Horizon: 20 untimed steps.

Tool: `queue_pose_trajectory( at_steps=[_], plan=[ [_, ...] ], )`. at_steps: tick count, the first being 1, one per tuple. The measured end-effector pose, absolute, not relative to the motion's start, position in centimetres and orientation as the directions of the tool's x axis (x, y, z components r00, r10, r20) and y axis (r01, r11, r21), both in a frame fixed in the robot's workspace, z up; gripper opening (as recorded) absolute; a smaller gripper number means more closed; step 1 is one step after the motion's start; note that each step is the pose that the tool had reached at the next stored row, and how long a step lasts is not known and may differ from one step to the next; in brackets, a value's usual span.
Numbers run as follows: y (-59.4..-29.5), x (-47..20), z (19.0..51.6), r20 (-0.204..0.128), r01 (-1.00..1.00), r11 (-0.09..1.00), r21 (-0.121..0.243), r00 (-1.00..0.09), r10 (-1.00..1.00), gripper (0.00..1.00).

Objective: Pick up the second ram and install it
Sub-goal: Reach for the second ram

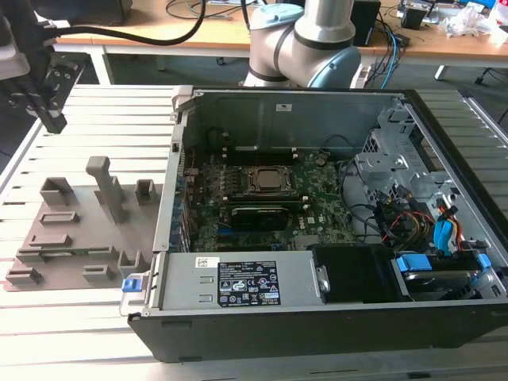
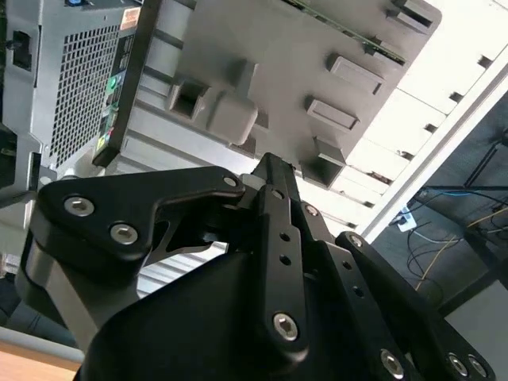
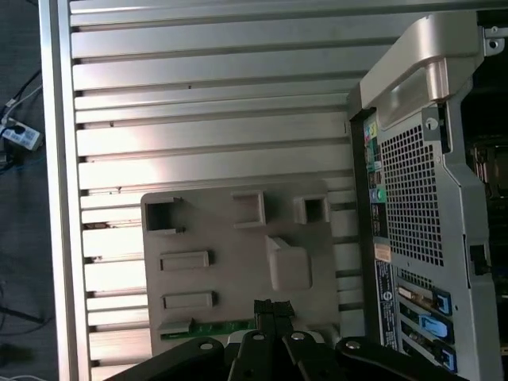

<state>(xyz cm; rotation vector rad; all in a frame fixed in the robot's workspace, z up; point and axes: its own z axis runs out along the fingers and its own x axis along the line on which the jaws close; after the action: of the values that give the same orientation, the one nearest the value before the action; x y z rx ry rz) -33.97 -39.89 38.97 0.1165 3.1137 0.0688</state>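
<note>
The black two-fingered gripper (image 3: 271, 306) hangs over the work surface with its slim fingers pressed together, holding nothing. Beneath it lies a flat grey plastic fixture tray (image 3: 238, 238) with upright blocks. The second ram (image 3: 210, 327), a long thin green circuit-board stick, sits in holders on the tray, apart from the fingertips. Beside the tray, farther from the gripper, an open black desktop computer case (image 1: 317, 321) rests on the ribbed aluminium table (image 3: 198, 79), its green motherboard (image 1: 317, 198) exposed.

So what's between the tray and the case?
Nothing but a narrow bare strip of slatted table separates the tray from the case, clearest in the first wrist view.
</note>
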Motion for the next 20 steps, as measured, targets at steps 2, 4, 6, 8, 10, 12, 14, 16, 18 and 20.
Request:
queue_pose_trajectory(
  at_steps=[2, 4, 6, 8, 10, 12, 14, 16, 18, 20],
  plan=[
    [-39.9, -34.6, 38.9, -0.023, 0.074, 0.996, 0.045, -0.997, 0.075, 0.11],
    [-39.9, -35.0, 38.9, -0.023, 0.074, 0.996, 0.045, -0.997, 0.075, 0.11],
    [-39.9, -35.5, 38.9, -0.023, 0.074, 0.996, 0.045, -0.997, 0.075, 0.11],
    [-39.9, -35.8, 38.8, -0.023, 0.074, 0.996, 0.045, -0.997, 0.075, 0.11],
    [-40.2, -35.8, 38.8, -0.024, 0.074, 0.996, 0.041, -0.997, 0.075, 0.11],
    [-40.9, -35.9, 38.8, -0.024, 0.074, 0.997, 0.032, -0.997, 0.075, 0.11],
    [-42.1, -36.0, 38.7, -0.024, 0.073, 0.997, 0.031, -0.997, 0.074, 0.11],
    [-42.9, -36.1, 38.6, -0.024, 0.071, 0.997, 0.031, -0.997, 0.072, 0.11],
    [-42.9, -36.1, 38.6, -0.024, 0.072, 0.997, 0.031, -0.997, 0.072, 0.11],
    [-43.0, -36.1, 38.6, -0.024, 0.071, 0.997, 0.031, -0.997, 0.072, 0.11]
  ],
)
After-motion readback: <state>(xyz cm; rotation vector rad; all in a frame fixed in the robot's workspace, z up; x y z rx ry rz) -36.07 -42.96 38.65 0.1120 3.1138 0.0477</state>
